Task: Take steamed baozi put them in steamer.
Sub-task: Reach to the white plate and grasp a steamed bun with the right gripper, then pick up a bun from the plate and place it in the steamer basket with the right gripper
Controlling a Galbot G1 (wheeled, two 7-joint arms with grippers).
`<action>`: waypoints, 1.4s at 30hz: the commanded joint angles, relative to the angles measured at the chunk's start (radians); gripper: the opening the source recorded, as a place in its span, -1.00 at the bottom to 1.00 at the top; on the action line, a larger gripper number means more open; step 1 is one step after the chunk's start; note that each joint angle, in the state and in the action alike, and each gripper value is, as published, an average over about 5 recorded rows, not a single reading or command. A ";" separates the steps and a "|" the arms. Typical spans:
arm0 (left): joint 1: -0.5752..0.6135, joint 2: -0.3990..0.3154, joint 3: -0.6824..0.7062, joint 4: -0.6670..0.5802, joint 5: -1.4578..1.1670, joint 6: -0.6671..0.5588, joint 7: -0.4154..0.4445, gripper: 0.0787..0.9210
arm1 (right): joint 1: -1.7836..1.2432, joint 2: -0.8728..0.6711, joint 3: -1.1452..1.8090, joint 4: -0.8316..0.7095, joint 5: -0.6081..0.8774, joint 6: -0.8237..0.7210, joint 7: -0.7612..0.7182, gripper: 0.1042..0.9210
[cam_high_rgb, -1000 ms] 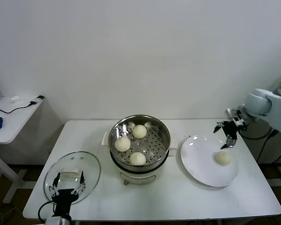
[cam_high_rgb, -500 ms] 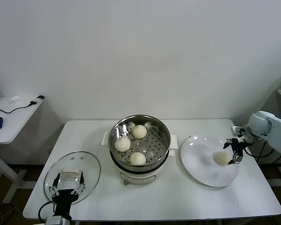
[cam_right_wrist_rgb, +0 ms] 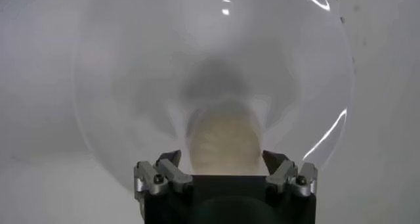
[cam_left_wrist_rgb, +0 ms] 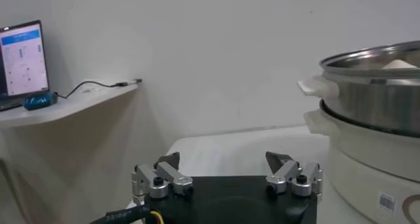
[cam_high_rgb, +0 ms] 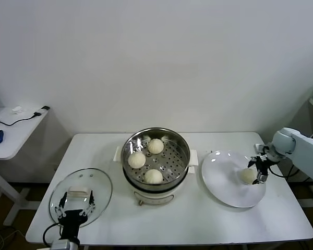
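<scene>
The shiny round steamer (cam_high_rgb: pixel 185 152) stands mid-table with three cream-white baozi on its perforated tray (cam_high_rgb: pixel 155 146) (cam_high_rgb: pixel 136 159) (cam_high_rgb: pixel 153 176). Another baozi (cam_high_rgb: pixel 248 175) lies on the white plate (cam_high_rgb: pixel 224 179) to the right. My right gripper (cam_high_rgb: pixel 260 170) is low at that bun's right side and open. In the right wrist view the baozi (cam_right_wrist_rgb: pixel 223 136) sits between the spread fingers of that gripper (cam_right_wrist_rgb: pixel 223 158), which are not closed on it. My left gripper (cam_high_rgb: pixel 73 212) stays open and empty at the front left; the left wrist view shows it (cam_left_wrist_rgb: pixel 223 161) with the steamer (cam_left_wrist_rgb: pixel 374 94) beside it.
A round glass lid (cam_high_rgb: pixel 96 187) lies flat at the table's front left, under the left gripper. A small side table (cam_high_rgb: pixel 13 130) with cables stands off to the left. The wall runs close behind the table.
My right gripper has come down and forward from above the plate's far edge to the bun, and its fingers now flank it. The left arm and the buns have not moved.
</scene>
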 commanded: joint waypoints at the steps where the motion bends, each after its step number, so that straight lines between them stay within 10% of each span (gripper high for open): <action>1: 0.000 0.000 0.000 0.000 0.000 -0.001 0.000 0.77 | -0.021 0.016 0.022 -0.027 -0.022 0.006 -0.001 0.74; 17: 0.002 0.000 0.005 -0.016 -0.003 0.000 -0.003 0.77 | 0.067 -0.035 0.003 0.073 0.011 -0.035 0.001 0.37; 30: -0.019 0.002 0.026 -0.015 0.000 0.001 -0.001 0.77 | 0.937 0.037 -0.572 0.550 0.606 -0.234 0.061 0.36; 42: -0.002 0.000 0.046 -0.036 0.002 -0.004 -0.006 0.77 | 0.852 0.307 -0.539 0.745 0.891 -0.445 0.328 0.36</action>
